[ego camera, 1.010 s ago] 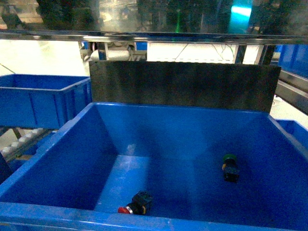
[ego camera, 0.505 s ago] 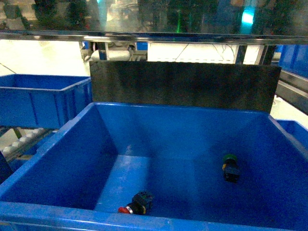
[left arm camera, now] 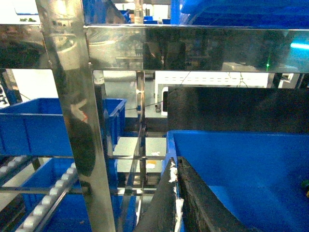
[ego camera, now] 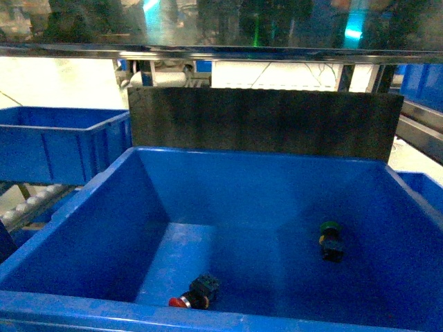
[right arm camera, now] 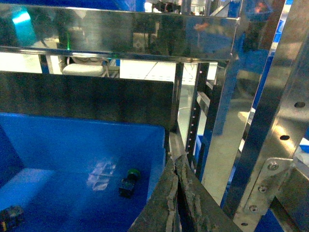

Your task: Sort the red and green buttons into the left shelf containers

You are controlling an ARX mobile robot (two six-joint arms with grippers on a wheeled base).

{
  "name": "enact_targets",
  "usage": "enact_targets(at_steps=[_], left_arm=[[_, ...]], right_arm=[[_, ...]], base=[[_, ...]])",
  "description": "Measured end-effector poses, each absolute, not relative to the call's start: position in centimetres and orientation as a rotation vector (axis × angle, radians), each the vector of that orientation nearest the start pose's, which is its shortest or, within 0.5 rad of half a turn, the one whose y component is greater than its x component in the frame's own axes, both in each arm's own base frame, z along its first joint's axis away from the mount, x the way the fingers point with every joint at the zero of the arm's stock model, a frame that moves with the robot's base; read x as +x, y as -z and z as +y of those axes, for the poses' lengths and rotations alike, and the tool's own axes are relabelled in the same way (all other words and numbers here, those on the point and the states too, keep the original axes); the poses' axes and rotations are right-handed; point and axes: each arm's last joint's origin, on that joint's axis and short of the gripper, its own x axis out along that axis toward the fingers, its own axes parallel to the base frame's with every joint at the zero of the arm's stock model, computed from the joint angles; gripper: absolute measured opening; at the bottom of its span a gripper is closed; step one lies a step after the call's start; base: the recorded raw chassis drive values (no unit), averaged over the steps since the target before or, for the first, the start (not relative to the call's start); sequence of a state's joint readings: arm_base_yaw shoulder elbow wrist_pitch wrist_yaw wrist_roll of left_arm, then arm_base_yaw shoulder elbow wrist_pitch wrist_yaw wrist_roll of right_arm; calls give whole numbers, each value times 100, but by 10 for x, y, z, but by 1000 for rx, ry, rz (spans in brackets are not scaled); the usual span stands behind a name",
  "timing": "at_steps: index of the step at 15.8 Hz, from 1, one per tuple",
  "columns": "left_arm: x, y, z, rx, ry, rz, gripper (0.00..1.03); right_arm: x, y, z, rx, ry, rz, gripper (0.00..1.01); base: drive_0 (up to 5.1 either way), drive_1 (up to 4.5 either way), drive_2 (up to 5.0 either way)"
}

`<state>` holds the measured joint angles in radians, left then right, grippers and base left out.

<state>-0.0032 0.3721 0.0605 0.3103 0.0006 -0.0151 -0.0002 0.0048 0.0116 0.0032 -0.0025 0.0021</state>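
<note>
Steel shelving, 1 red button [ego camera: 194, 294], 1 green button [ego camera: 330, 241] (same bin [ego camera: 83, 207]), both fingers together.

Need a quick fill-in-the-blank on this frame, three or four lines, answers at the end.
1. Both buttons lie on the floor of the same large ____ bin.
2. In the head view, the red button lies nearer the bin's ____ wall than the green button does.
3. In the head view, the green button sits to the ____ of the red one.
4. The right gripper shows its jaws pressed ____, holding nothing.

Answers: blue; front; right; together
</note>
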Motion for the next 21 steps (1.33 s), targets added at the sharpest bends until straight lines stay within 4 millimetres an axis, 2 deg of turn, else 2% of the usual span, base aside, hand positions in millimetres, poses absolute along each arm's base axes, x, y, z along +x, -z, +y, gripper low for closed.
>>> enact_targets(at_steps=[6, 11, 12, 13, 19, 20, 21], left_arm=[[114, -171, 0, -15, 2, -8, 2], [108, -171, 0, -15, 2, -17, 2], [101, -164, 0, -15, 3, 41, 2], [97, -168, 0, -15, 2, -3, 2], [97, -167, 0, -14, 2, 0, 2], [97, -167, 0, -15, 2, 0, 3], [97, -167, 0, -15, 2, -1, 15]], right_arm=[[97, -167, 0, 2, -2, -2, 2], [97, -167, 0, 2, -2, -2, 2], [97, -167, 0, 2, -2, -2, 2], [97, -167, 0, 2, -2, -2, 2], [97, -167, 0, 2, -2, -2, 2], [97, -167, 0, 2, -2, -2, 2], [97, -167, 0, 2, -2, -2, 13]], base=[[0, 0, 0], [0, 0, 0], [0, 0, 0], [0, 0, 0], [0, 0, 0], [0, 0, 0], [0, 0, 0]])
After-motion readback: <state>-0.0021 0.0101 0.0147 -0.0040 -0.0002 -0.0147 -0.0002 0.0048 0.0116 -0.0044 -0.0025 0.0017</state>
